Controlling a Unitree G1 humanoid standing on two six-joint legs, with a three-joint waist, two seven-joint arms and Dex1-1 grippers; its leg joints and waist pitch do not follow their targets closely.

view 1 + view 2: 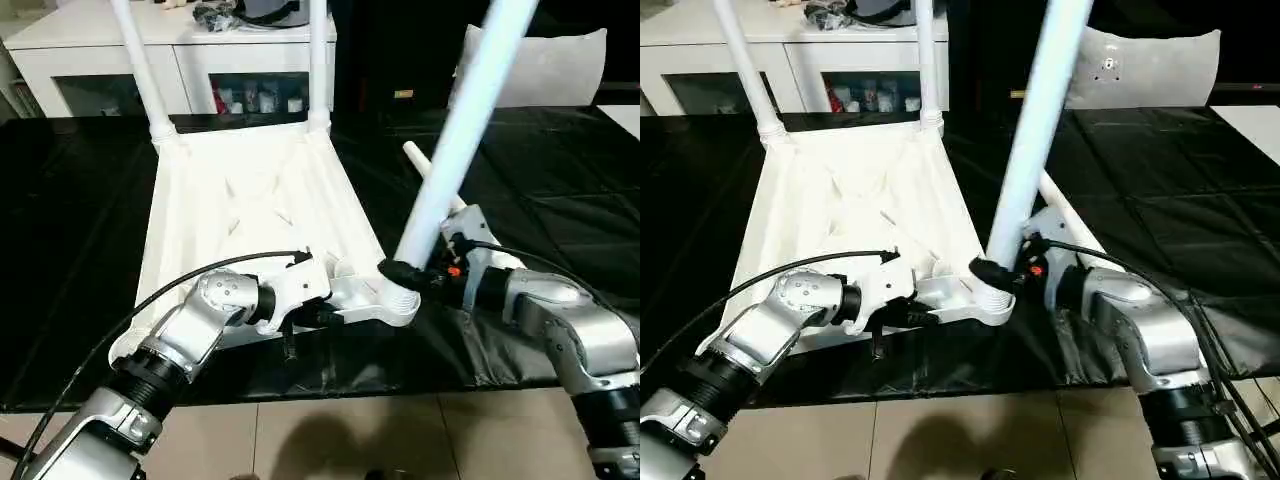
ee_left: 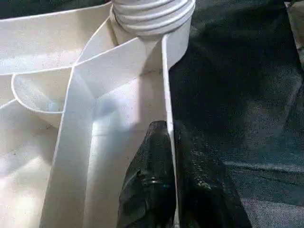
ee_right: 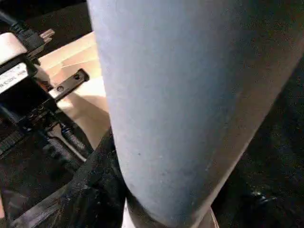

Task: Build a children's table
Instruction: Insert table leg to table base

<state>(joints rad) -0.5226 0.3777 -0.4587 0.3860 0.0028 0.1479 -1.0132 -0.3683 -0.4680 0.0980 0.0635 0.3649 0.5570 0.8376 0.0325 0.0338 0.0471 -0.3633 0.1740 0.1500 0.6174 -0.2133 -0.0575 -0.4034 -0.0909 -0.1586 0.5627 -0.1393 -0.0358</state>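
Your table top lies upside down on the black sheet, ribs up, with two legs already standing in the far corner sockets and one spare leg lying on the sheet just beyond your right arm. The left gripper is pinched nearly shut on the thin side wall of the top, right beside the near right corner socket. The right gripper is closed about half-way around the base of the third leg, which sits at that socket but leans clearly off upright. That lean is your main risk — in my judgement, if you turn or press it as it stands, the threads visible at the socket in the left wrist view may cross or jam. The left hold is on a narrow edge, so a hard twist could slip it and let the whole top skid on the sheet. Watch the long leg too — swinging it upright could sweep it toward the standing legs.
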